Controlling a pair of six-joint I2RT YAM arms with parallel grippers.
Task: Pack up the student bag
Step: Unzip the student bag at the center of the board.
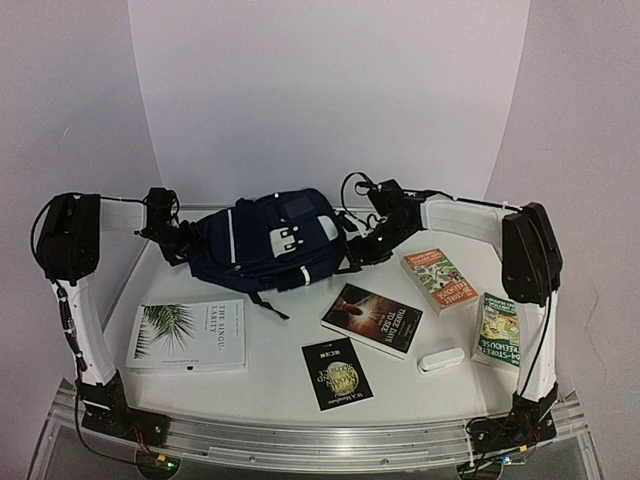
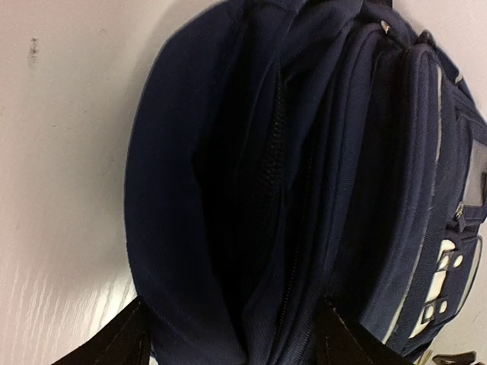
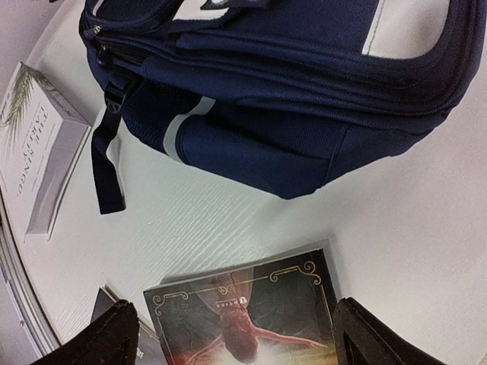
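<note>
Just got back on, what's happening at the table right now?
Both arms are at the student bag. The left pincer is open at its unzipped mouth; the right pincer is open at the opposite end, near the dark book. That book, four others and a small white object lie outside the bag.

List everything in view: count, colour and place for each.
student bag: one, dark navy, back centre of the table
palm-leaf book: one, white, front left
dark book: one, black with glowing figure, centre
small booklet: one, black, front centre
orange book: one, orange and green, right of the bag
green book: one, green, far right
small case: one, white, front right
table: one, white
left gripper: one, black, bag's left end, open
right gripper: one, black, bag's right side, open
</note>
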